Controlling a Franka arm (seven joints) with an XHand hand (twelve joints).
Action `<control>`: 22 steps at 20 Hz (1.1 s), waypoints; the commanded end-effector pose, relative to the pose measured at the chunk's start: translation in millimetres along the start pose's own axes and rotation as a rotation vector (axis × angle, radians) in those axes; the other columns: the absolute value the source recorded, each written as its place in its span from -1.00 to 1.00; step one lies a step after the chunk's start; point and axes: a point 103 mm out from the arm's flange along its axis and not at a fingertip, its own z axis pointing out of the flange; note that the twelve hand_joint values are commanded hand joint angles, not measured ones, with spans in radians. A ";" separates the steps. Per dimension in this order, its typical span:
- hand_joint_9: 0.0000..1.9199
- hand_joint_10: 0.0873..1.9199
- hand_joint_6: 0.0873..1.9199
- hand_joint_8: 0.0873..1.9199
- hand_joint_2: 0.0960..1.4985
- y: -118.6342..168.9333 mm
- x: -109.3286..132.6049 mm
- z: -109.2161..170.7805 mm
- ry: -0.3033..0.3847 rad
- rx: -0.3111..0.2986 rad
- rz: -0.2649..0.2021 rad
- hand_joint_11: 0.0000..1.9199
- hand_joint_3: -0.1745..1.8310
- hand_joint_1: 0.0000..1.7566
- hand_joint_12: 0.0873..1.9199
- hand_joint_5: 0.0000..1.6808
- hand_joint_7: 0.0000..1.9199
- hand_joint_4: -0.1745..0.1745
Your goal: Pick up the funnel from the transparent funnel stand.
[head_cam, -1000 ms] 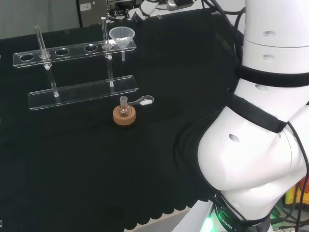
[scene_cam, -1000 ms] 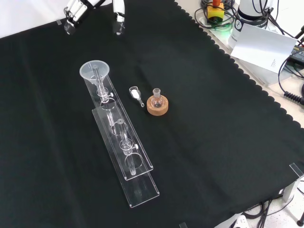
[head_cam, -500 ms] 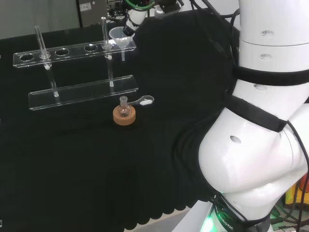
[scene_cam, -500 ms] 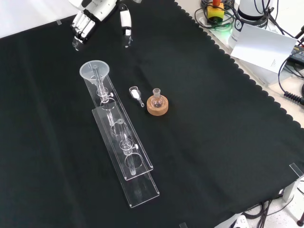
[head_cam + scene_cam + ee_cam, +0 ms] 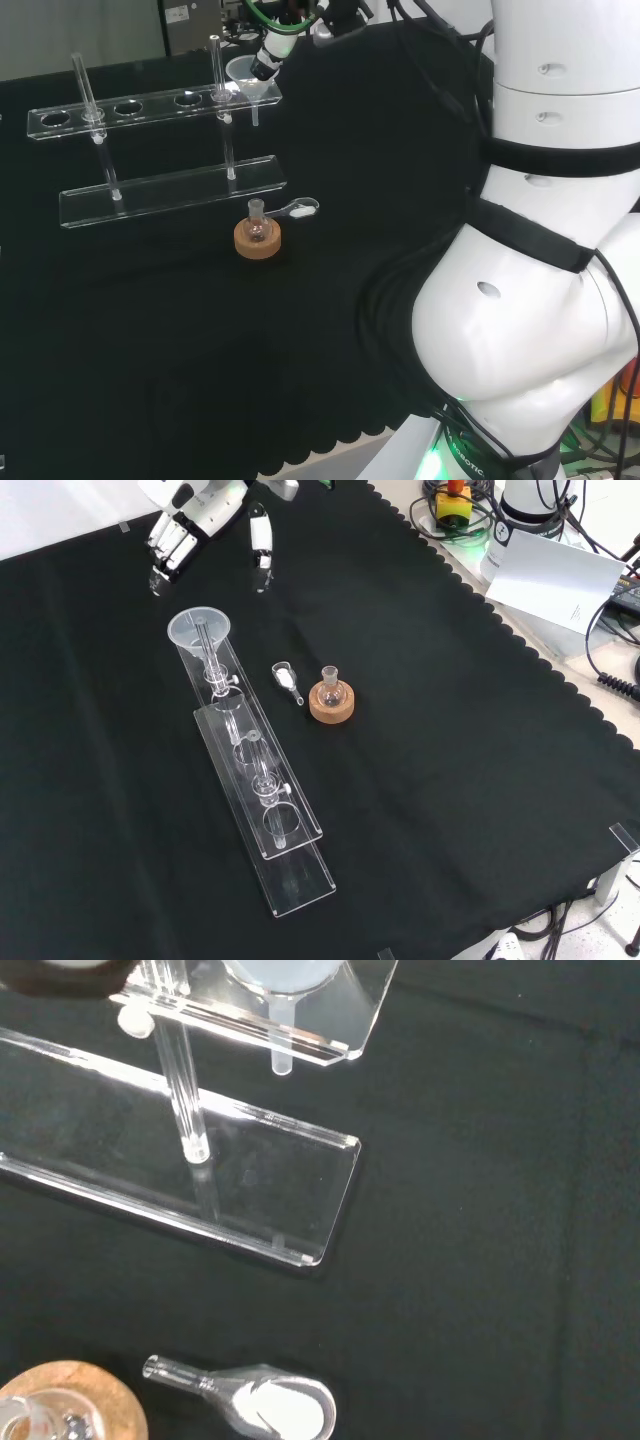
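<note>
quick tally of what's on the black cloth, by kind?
Funnel: 1
Clear funnel stand: 1
Small flask: 1
Cork ring: 1
Small clear scoop with white powder: 1
Total: 5
The hand hovers above the cloth near the funnel, holding nothing.

In the front view, the funnel (image 5: 199, 628) is sitting in the far end of the funnel stand (image 5: 262, 798). The hand (image 5: 195, 520) is hovering beyond it. The small flask on its cork ring (image 5: 331, 702) is standing right of the stand, with what is probably a glass scoop (image 5: 287, 677) lying between them.
</note>
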 end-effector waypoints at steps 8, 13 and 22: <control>-0.76 -0.26 -1.00 -0.33 -0.14 25.1 4.1 11.7 -0.017 -0.005 -0.006 -0.78 -0.51 -0.22 0.43 -0.83 -0.98 -0.28; -0.91 -0.22 -1.00 -0.60 -0.16 29.4 7.9 14.5 -0.024 0.002 -0.004 -0.86 -0.48 -0.24 0.45 -0.90 -1.00 -0.24; -0.88 -0.19 -1.00 -0.63 -0.18 41.7 8.8 22.5 -0.037 0.020 0.008 -0.86 -0.49 -0.32 0.46 -0.94 -1.00 -0.22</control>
